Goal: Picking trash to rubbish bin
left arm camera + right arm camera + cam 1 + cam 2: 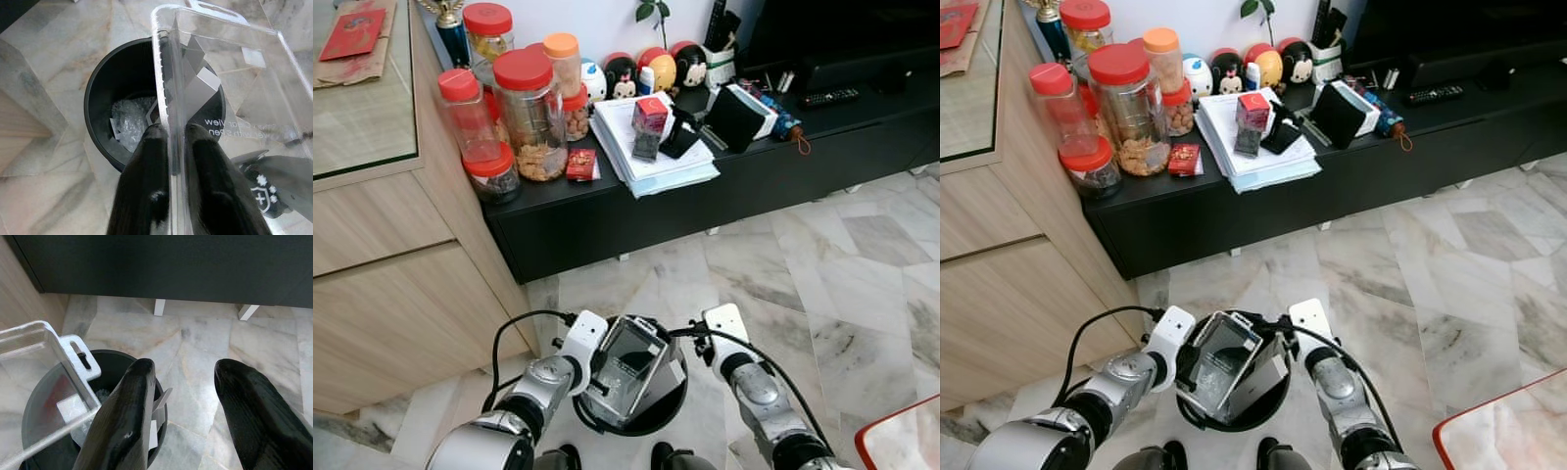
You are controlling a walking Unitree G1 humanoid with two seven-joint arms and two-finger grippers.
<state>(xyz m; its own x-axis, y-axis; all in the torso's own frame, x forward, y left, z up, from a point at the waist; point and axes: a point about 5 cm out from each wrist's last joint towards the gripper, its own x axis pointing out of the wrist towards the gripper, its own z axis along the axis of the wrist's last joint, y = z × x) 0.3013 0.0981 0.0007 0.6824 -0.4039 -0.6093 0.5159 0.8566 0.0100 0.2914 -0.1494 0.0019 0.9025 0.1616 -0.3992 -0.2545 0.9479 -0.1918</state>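
Observation:
A clear plastic package [626,367] hangs tilted over the round black bin [661,416] on the marble floor. My left gripper [171,134] is shut on the package's edge, right above the bin's mouth. Crumpled clear plastic [126,126] lies at the bottom of the bin [105,85]. My right gripper [183,369] is open beside the bin's far rim, close to the package [46,340], with nothing between its fingers. In the eye views the right wrist [726,328] sits just right of the package.
A low black cabinet [734,186] stands ahead, loaded with red-lidded jars [524,108], a stack of papers [651,152] and small items. A wooden cupboard [382,264] is on the left. A red-edged object [901,441] shows at the lower right corner. Marble floor [842,284] extends to the right.

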